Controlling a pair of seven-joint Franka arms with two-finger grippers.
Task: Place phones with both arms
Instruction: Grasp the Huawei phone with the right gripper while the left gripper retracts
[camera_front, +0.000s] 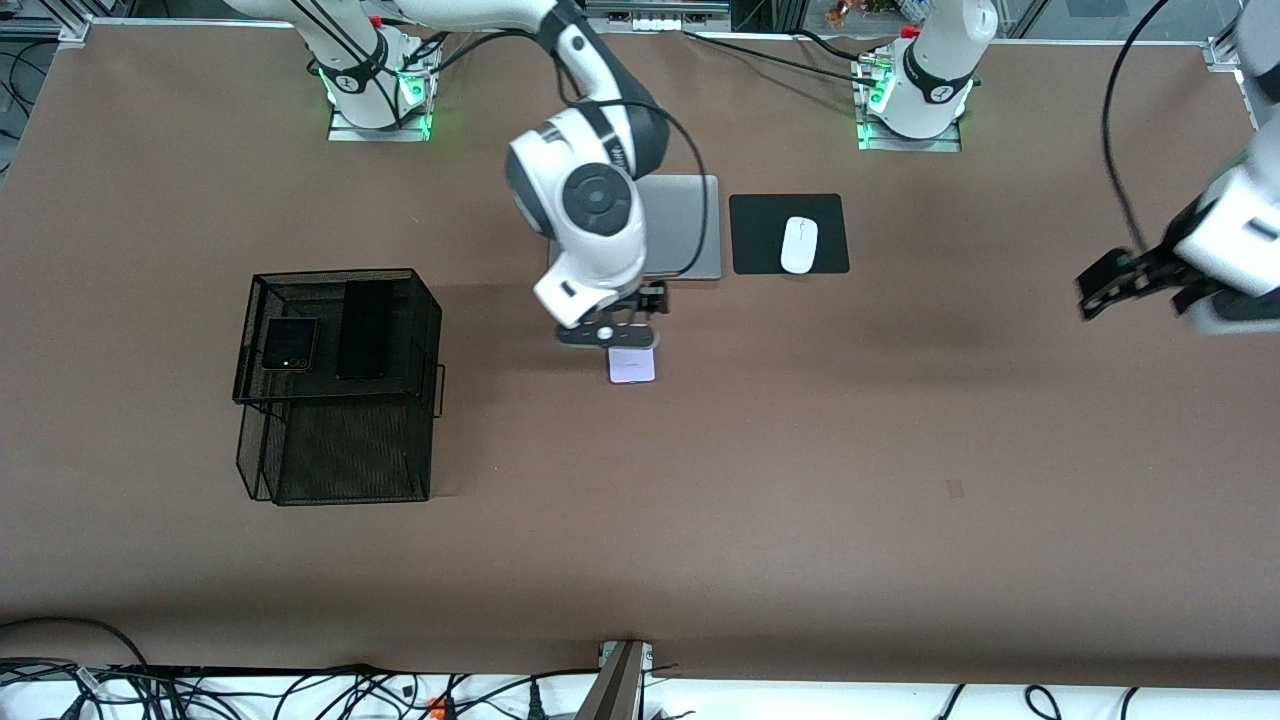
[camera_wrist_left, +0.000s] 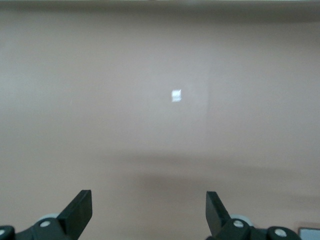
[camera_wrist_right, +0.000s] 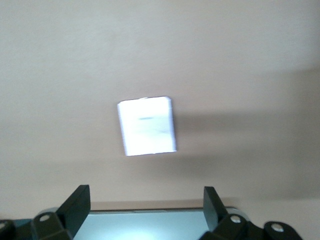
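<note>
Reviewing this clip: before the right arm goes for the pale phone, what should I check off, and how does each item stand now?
1. Right gripper open: ok.
2. Right gripper over the pale phone: ok.
3. Pale phone flat on the table, nothing on it: ok.
4. Small black phone and slim black phone already on the mesh basket: ok.
5. Left gripper open, waiting over bare table at its own end: ok.

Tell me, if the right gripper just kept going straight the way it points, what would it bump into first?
Most likely the pale lilac-white phone. The right gripper, fingers open and empty, points down at the table, with the phone lying flat just ahead of its fingertips. Depth is unclear, so it might touch bare table beside the phone instead.
</note>
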